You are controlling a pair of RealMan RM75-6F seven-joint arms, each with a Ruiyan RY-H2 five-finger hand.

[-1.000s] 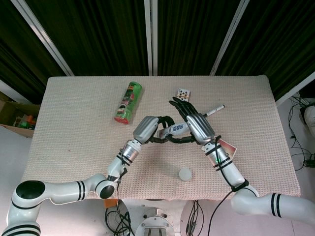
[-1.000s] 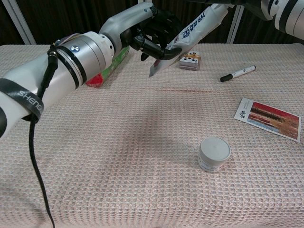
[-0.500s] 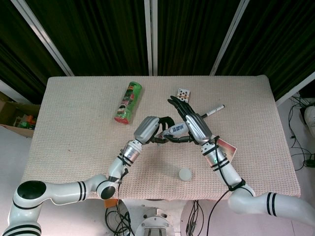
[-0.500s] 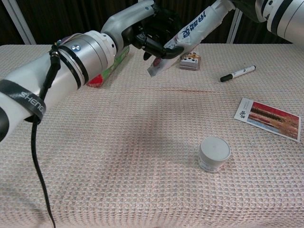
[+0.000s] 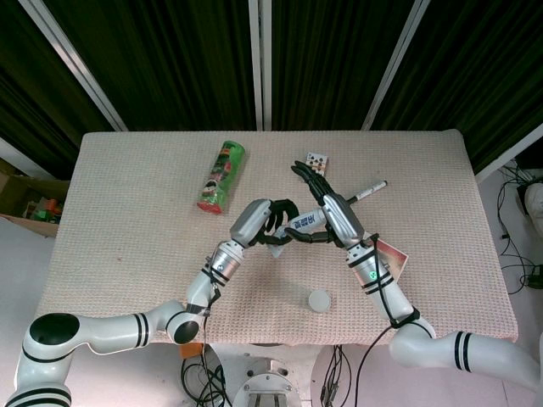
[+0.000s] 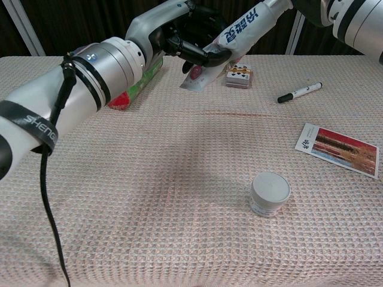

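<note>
Held aloft in the left hand: a white tube with blue lettering (image 6: 239,33), slanted, crimped flat end lowest and pointing down toward the cloth. Left hand (image 5: 270,222), dark fingers (image 6: 200,45) curled around the tube's lower part, clamped on it. Right hand (image 5: 329,210) open beside the upper part of the same tube, fingers stretched out in the head view; mostly cut off by the top edge in the chest view. Both hands close together, raised above the woven tablecloth (image 5: 127,212). Just beyond the right hand, a small pack of playing cards (image 6: 239,76) lying flat. Further out on the right hand's side, a black-and-white marker (image 6: 299,92). Nearer the robot than the right hand, a printed card (image 6: 338,149) flat on the cloth, and beside that, below both hands, a small white round jar (image 6: 270,193) standing upright. Off to the left hand's side and a little beyond it, a green can (image 5: 222,175) lying on its side.
</note>
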